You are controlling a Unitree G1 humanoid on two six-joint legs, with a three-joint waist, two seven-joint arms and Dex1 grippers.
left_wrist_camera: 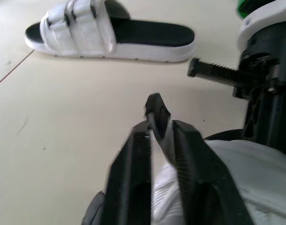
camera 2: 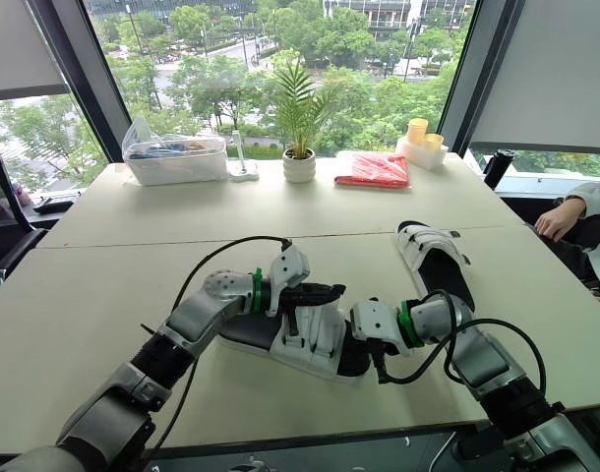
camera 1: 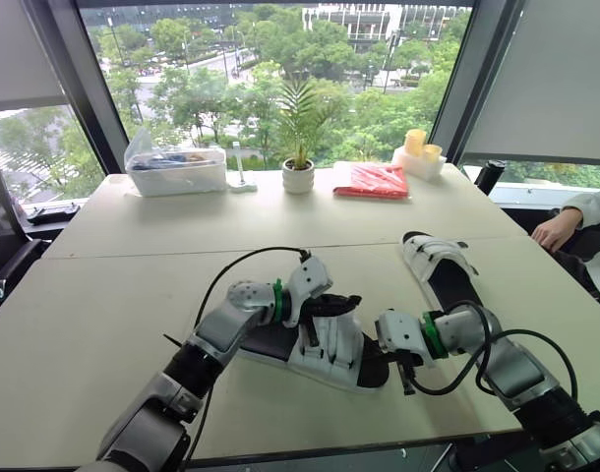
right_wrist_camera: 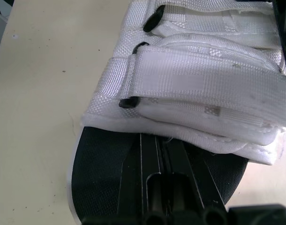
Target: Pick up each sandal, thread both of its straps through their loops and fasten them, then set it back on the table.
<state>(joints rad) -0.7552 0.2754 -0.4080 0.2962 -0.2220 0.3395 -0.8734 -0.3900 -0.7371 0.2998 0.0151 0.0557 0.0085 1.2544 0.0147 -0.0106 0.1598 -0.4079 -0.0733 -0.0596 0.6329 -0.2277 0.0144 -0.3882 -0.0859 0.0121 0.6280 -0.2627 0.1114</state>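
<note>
Two sandals lie on the surface (camera 1: pixel 133 295) in front of me. The near sandal (camera 1: pixel 325 354) sits between my arms, black footbed up and white straps across its middle. The second sandal (camera 1: pixel 440 264) lies further out on my right, well apart from the first, with both straps across it.

My left fingers (left_wrist_camera: pixel 131 164) are over the near sandal's straps and squeezed almost together. They are pinching a strap end (left_wrist_camera: pixel 157 107), whose dark tip pokes out past the fingertips. The white strap band runs back between the two fingers.

My right fingers (right_wrist_camera: pixel 152 180) lie side by side with barely a seam between them. I see nothing held between them. They are right over the black footbed at the near sandal's end, just beside the closest strap (right_wrist_camera: pixel 204 86). That strap is folded over itself, and I cannot tell from here whether it passes through its loop.

Along the far edge by the window stand a clear tub (camera 1: pixel 176 169), a potted plant (camera 1: pixel 298 175) and a red packet (camera 1: pixel 374 181). A person's hand (camera 1: pixel 554 231) rests beside the surface's right edge.
</note>
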